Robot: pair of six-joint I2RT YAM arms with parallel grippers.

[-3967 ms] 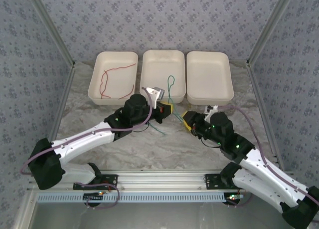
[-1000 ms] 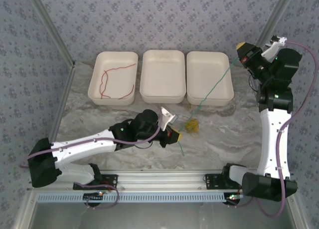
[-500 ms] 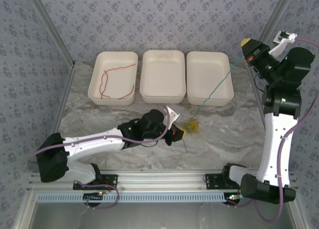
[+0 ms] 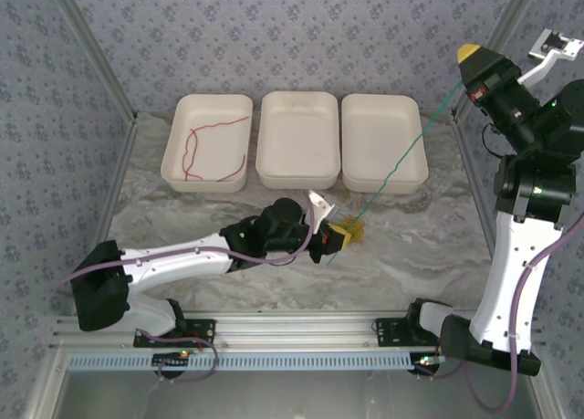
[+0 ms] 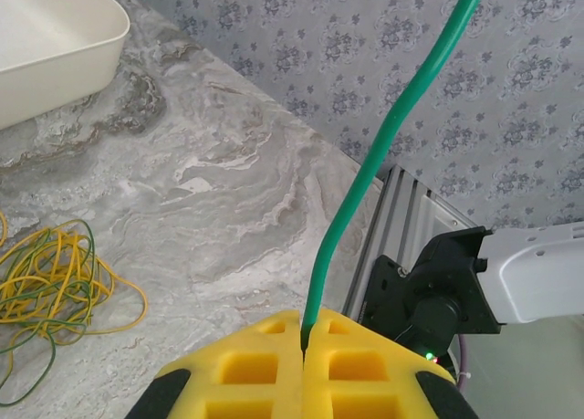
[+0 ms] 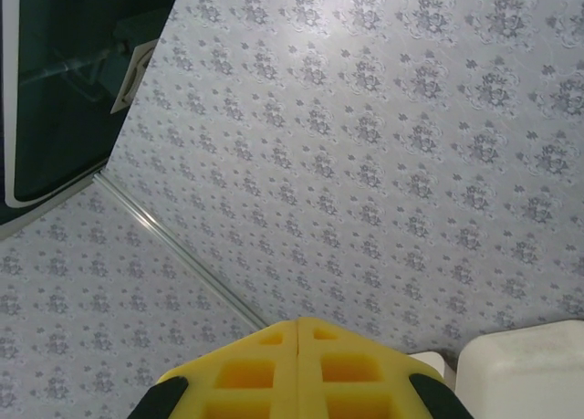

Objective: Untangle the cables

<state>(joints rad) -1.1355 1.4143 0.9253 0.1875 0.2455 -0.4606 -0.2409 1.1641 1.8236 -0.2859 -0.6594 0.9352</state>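
At the desk's (image 4: pixel 164 220) far edge, the left tray (image 4: pixel 170 154) holds a looping red cable (image 4: pixel 193 148), with the middle tray (image 4: pixel 297 176) and the right tray (image 4: pixel 374 127) beside it. The left tool (image 4: pixel 339 239) lies low near the desk's middle, bare marble open toward the near and left edges. Its pads are pressed together on the green cable (image 4: pixel 401 156), just beside a tangle of yellow and green strands (image 4: pixel 352 227). From there the green cable's long axis climbs straight up and right, crossing the right tray's near right corner to the right tool (image 4: pixel 470 54), which is raised by the right wall and closed on it.
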